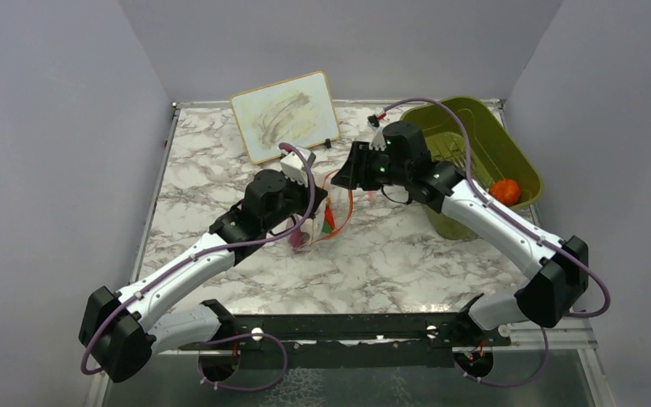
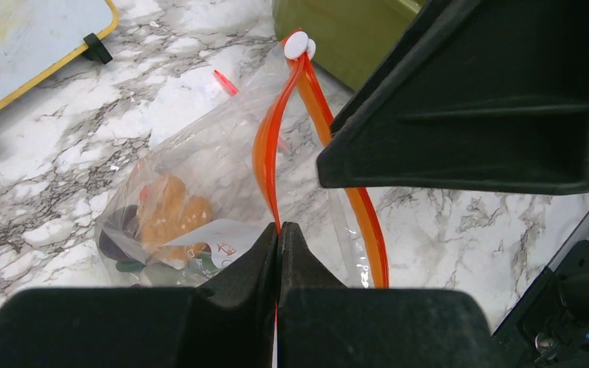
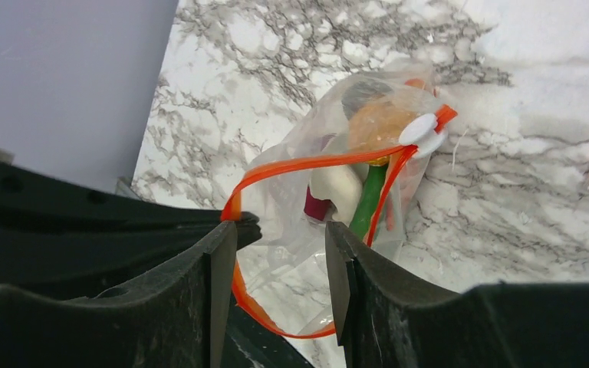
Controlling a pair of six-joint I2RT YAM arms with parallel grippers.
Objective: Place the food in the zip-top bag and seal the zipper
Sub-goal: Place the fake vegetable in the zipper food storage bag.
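Both worked the zip-top bag (image 2: 192, 146): left pincer (image 2: 278, 230) clamped its zipper (image 2: 259, 153), apparently to steady the mouth; right pincer (image 3: 280, 238) stood open above it.

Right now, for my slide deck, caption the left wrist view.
Left claw pinches the zipper of the open zip-top bag, toy food inside.

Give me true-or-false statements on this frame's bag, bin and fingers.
1. The left fingers are shut on the red-orange zipper strip of the clear plastic bag. True.
2. The strip is sealed along its whole length. False: its two sides gape apart.
3. An orange ball lies in the olive-green plastic bin. True.
4. The right fingers clamp the white zipper slider. False: they stand apart, clear of the slider.
5. The bag is empty. False: toy food pieces lie inside.
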